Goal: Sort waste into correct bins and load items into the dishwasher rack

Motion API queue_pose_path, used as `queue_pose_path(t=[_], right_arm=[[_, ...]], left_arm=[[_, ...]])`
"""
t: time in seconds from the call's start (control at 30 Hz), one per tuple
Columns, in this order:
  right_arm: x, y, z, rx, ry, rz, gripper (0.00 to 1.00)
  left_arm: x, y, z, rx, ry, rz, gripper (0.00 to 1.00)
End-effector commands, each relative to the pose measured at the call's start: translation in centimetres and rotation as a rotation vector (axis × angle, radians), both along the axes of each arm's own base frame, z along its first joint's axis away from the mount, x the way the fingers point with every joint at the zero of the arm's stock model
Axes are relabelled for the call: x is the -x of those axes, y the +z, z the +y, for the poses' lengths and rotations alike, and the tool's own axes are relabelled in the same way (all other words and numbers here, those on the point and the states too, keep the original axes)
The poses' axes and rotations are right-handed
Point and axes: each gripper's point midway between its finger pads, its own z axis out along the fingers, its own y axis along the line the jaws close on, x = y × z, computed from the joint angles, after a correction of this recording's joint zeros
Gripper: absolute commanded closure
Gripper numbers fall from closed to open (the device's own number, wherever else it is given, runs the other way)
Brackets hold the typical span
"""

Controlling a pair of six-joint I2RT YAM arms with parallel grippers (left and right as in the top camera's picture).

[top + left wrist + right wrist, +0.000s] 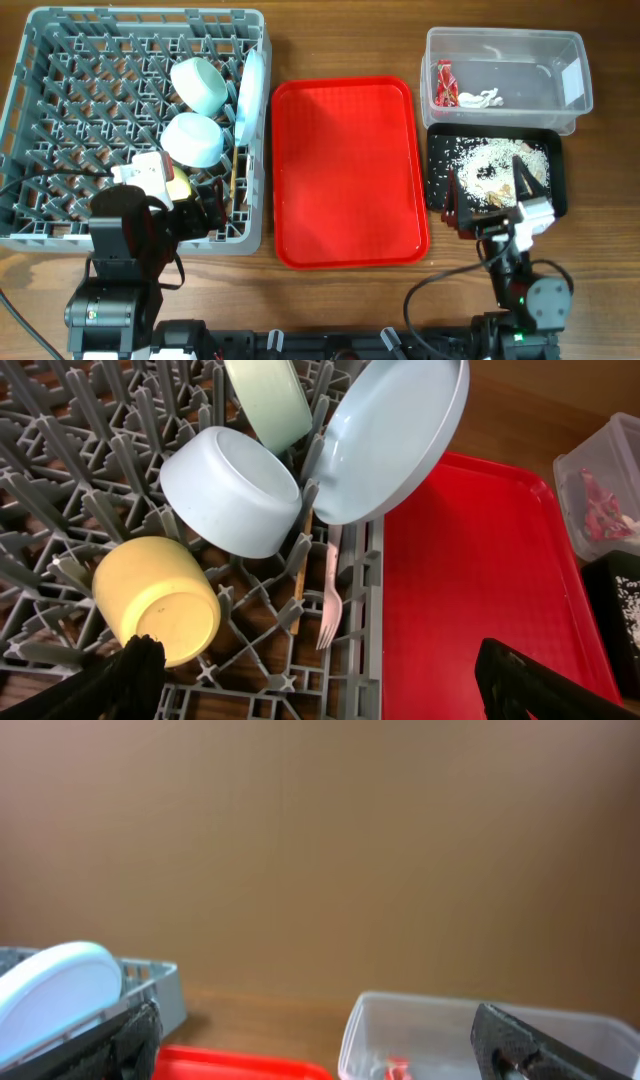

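Observation:
The grey dishwasher rack holds a pale green bowl, an upturned pale blue dish, a plate standing on edge, a yellow cup on its side, a white fork and a chopstick. My left gripper hangs open over the rack's front right corner, beside the cup, holding nothing. In the clear tub lie the red-and-white wrapper and a tissue scrap. Rice leftovers cover the black tray. Above its front, my right gripper is open and empty.
A red serving tray lies between the rack and the two bins, with nothing on it. Bare wooden table shows along the front edge and behind the red tray. The arm bases stand at the front.

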Motion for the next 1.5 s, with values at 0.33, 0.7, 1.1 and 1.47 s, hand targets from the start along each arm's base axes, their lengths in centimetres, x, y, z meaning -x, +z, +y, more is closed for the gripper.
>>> queue_pose_path(t=[0.33, 0.7, 1.1, 1.47], right_arm=[[0.2, -7.6, -0.4, 0.170, -0.045, 0.236, 0.00], [0.1, -7.6, -0.6, 0.172, -0.057, 0.235, 0.00], [0.1, -7.6, -0.6, 0.173, -0.057, 0.235, 0.00], [0.1, -7.6, -0.6, 0.172, -0.057, 0.235, 0.00]], left_arm=[[0.0, -0.3, -0.1, -0.010, -0.017, 0.004, 0.01], [0.0, -0.3, -0.1, -0.010, -0.017, 0.004, 0.00], [0.0, -0.3, -0.1, -0.010, -0.017, 0.004, 0.00], [1.2, 0.1, 0.7, -0.044, 0.012, -0.068, 0.00]])
